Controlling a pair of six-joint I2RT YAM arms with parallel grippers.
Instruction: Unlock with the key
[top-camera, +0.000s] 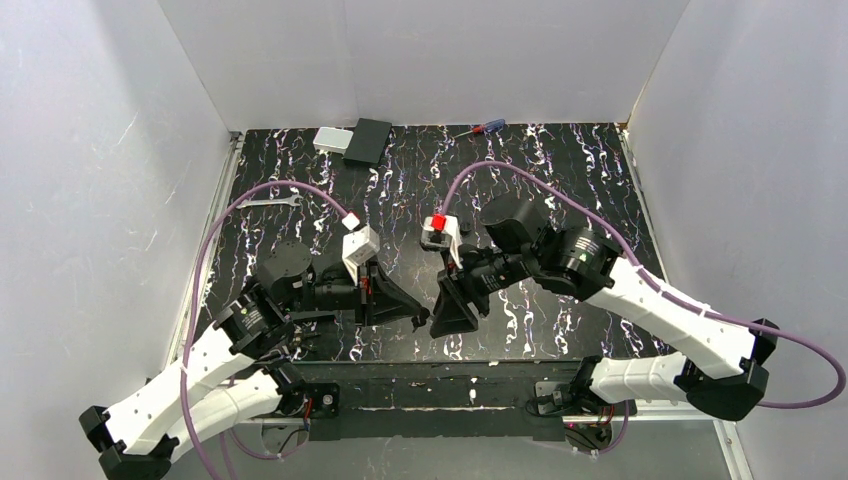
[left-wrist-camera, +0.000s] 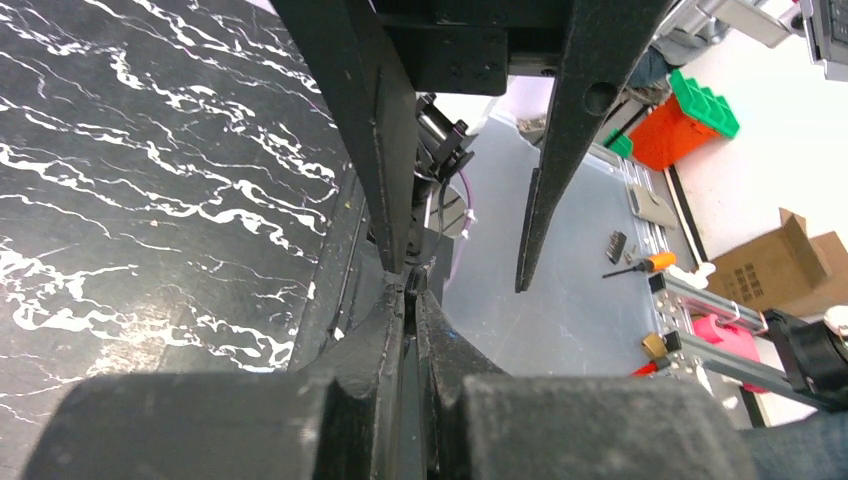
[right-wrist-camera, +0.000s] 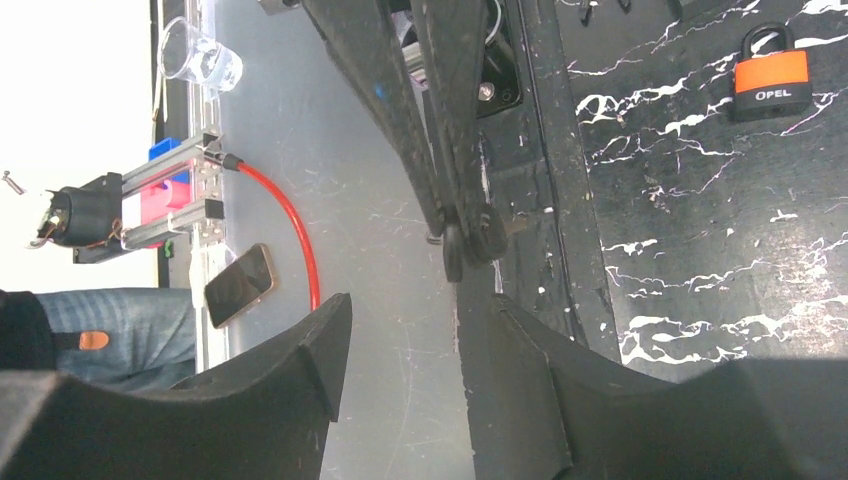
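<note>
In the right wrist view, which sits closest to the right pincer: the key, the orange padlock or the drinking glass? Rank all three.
1. The key, straight ahead, clamped in the left pincer.
2. The padlock, upper right, on the mat.
3. The glass, upper left, off the mat.

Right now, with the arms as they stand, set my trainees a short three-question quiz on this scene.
1. True or false: the right pincer stands open.
2. Which one clamps the key? A: the left pincer. B: the right pincer. C: neither.
3. Fill the gap: the padlock has an ___ body.
Key: 1 true; 2 A; 3 orange.
</note>
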